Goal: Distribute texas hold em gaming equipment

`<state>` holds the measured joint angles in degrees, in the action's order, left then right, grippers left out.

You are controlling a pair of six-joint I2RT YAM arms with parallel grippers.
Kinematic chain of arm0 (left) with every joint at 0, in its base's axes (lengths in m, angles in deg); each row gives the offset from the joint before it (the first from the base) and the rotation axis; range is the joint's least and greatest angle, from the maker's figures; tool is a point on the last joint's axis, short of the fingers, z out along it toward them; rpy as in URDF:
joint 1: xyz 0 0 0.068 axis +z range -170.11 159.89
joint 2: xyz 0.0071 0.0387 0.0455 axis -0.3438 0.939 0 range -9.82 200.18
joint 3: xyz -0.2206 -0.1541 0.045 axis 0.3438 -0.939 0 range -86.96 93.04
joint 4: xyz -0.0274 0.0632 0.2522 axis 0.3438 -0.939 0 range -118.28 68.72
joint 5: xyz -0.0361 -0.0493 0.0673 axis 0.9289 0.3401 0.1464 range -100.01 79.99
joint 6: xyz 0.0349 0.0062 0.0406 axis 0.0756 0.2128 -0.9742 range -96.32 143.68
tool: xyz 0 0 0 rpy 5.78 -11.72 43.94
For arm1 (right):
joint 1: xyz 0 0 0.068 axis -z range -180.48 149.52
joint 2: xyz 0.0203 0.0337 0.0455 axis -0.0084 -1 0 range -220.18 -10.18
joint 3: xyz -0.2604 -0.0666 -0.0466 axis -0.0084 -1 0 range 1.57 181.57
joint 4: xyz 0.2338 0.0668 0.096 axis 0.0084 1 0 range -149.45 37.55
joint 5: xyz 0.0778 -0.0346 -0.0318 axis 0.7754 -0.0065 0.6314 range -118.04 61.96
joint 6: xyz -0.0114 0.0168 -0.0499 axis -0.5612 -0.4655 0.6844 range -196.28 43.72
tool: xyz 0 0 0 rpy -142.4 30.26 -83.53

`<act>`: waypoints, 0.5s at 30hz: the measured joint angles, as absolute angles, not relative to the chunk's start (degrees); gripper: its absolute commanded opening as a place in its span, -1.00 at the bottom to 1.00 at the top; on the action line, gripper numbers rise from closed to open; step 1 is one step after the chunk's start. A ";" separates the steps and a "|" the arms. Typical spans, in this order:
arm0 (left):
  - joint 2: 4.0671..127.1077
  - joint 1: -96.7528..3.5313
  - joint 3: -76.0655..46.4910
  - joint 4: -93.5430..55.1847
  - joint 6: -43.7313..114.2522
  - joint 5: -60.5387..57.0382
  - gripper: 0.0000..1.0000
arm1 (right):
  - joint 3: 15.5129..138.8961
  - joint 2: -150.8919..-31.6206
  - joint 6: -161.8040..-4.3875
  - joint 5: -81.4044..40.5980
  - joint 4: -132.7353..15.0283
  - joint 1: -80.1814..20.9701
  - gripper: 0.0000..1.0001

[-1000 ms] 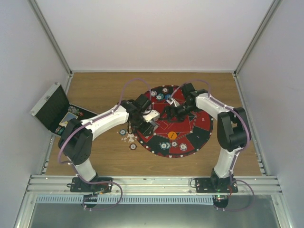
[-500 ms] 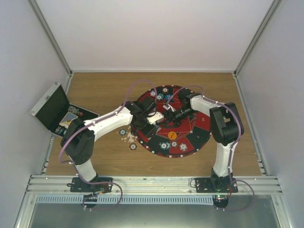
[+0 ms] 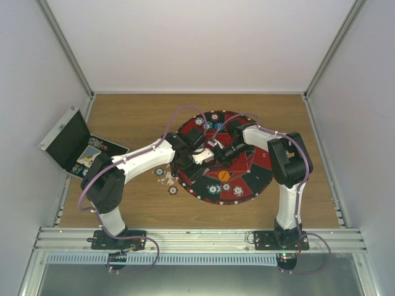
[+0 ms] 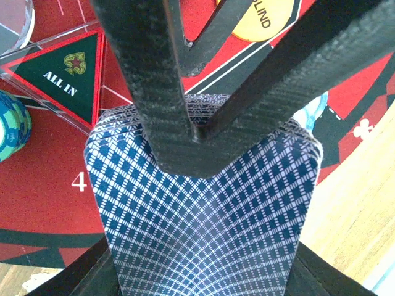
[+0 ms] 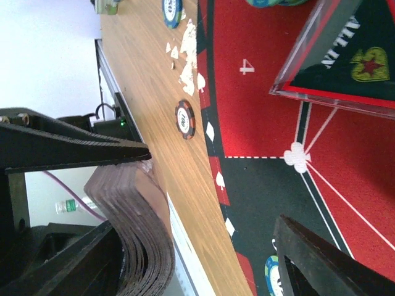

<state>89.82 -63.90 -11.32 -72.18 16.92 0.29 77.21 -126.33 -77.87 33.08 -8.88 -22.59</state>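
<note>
My left gripper (image 4: 203,274) is shut on a deck of blue-backed playing cards (image 4: 203,203), held above the mat's left side (image 3: 208,158). My right gripper (image 5: 213,188) is open, and one of its fingers (image 5: 74,148) lies across the deck's top (image 5: 133,228). In the top view the two grippers meet over the mat (image 3: 216,154). An orange disc (image 3: 223,176) and teal and white chips (image 3: 214,189) lie on the mat's near part. More chips (image 3: 208,126) lie at its far edge. A dark red chip (image 5: 184,119) and a teal chip (image 3: 159,171) lie on the wood beside it.
The round red-and-black numbered mat (image 3: 262,166) fills the table's middle. A clear "ALL IN" triangle (image 4: 68,74) lies on it. White crumbs (image 3: 166,179) lie off its left edge. The open black case (image 3: 69,140) sits at the far left, with small items inside.
My right arm has folded in and brought its gripper left onto the deck. My left gripper has carried the deck a little farther over the mat toward it.
</note>
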 measured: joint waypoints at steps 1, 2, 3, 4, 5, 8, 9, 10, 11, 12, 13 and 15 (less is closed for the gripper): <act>89.84 -63.95 -11.32 -72.29 16.81 0.16 0.03 | 77.21 -126.33 -77.58 33.19 -8.86 -22.67 0.23; 89.84 -64.01 -11.32 -72.37 16.76 0.10 0.03 | 77.21 -126.33 -77.28 33.41 -8.82 -22.76 0.19; 89.84 -64.01 -11.32 -72.46 16.70 0.01 0.03 | 77.21 -126.33 -77.04 33.56 -8.80 -22.85 0.17; 89.84 -64.05 -11.32 -72.55 16.63 -0.03 0.03 | 77.27 -126.33 -76.84 33.65 -8.69 -22.98 0.14; 89.86 -64.12 -11.32 -72.66 16.61 -0.12 0.03 | 77.29 -126.33 -76.73 33.60 -8.62 -23.07 0.12; 89.90 -64.16 -11.32 -72.88 16.59 -0.27 0.03 | 77.32 -126.33 -76.71 33.34 -8.45 -23.26 0.06; 89.90 -64.19 -11.32 -72.92 16.59 -0.30 0.03 | 77.32 -126.33 -76.71 33.25 -8.45 -23.26 0.06; 89.90 -64.21 -11.32 -72.94 16.59 -0.34 0.03 | 77.32 -126.33 -76.73 33.06 -8.45 -23.24 0.05; 89.90 -64.23 -11.32 -72.94 16.59 -0.45 0.03 | 77.32 -126.31 -76.73 32.93 -8.45 -23.24 0.05; 89.90 -64.23 -11.32 -72.94 16.57 -0.47 0.03 | 77.32 -126.29 -76.73 32.84 -8.45 -23.24 0.05; 89.90 -64.23 -11.32 -72.92 16.57 -0.49 0.03 | 77.32 -126.22 -76.73 32.69 -8.47 -23.22 0.04; 89.90 -64.25 -11.32 -72.88 16.57 -0.54 0.03 | 77.32 -125.98 -76.73 32.38 -8.47 -23.18 0.03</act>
<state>89.90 -64.25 -11.32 -72.88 16.57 -0.54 77.32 -125.98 -76.73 32.38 -8.47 -23.18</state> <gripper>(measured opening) 0.517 0.523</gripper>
